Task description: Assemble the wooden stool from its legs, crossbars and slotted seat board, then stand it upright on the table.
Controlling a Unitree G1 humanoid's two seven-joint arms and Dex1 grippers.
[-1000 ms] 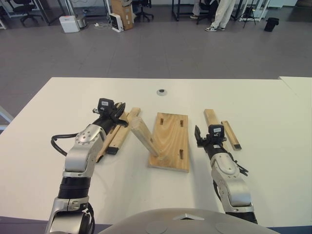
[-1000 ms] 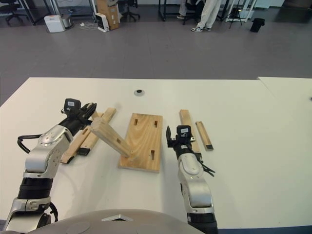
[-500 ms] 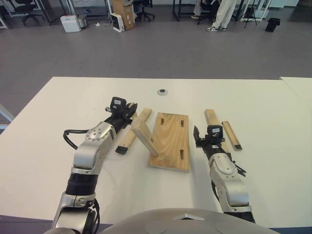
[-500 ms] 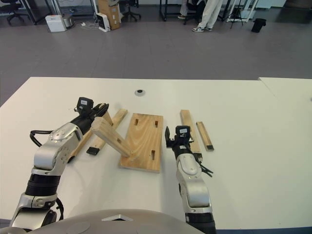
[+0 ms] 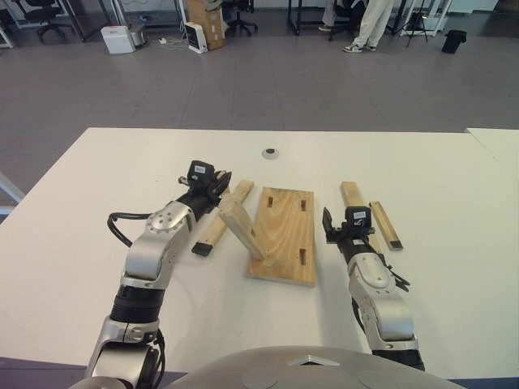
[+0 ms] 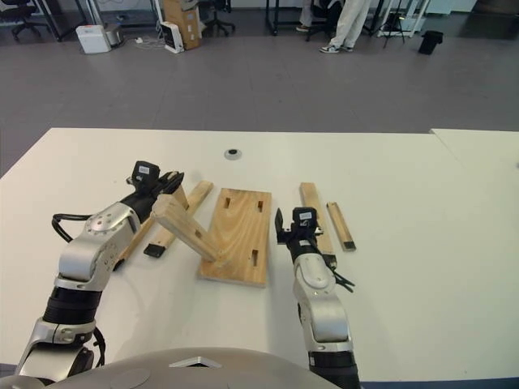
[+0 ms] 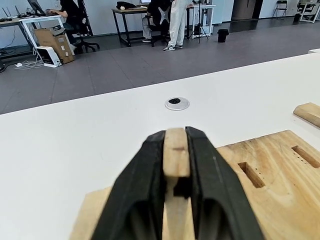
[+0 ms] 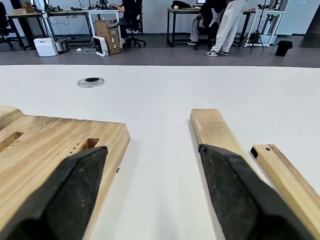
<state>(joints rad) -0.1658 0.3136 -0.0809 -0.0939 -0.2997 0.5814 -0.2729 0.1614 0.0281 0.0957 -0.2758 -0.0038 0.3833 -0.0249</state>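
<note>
The slotted seat board lies flat in the middle of the table. One wooden leg leans out of its near left slot, tilted to the left. My left gripper hovers just behind the top of that leg and is shut on a thin wooden bar. Another leg with a dark end lies on the table beside it. My right gripper rests open right of the board, its fingers spread over bare table. Beyond it lie a leg and a thin crossbar.
A round grommet sits in the table behind the board. A second table adjoins at the far right. Bare tabletop stretches to the left of my left arm and along the front edge.
My left arm has swung right and forward, towards the leaning leg, dragging the wooden pieces on the left with it. The right arm and the board have stayed put.
</note>
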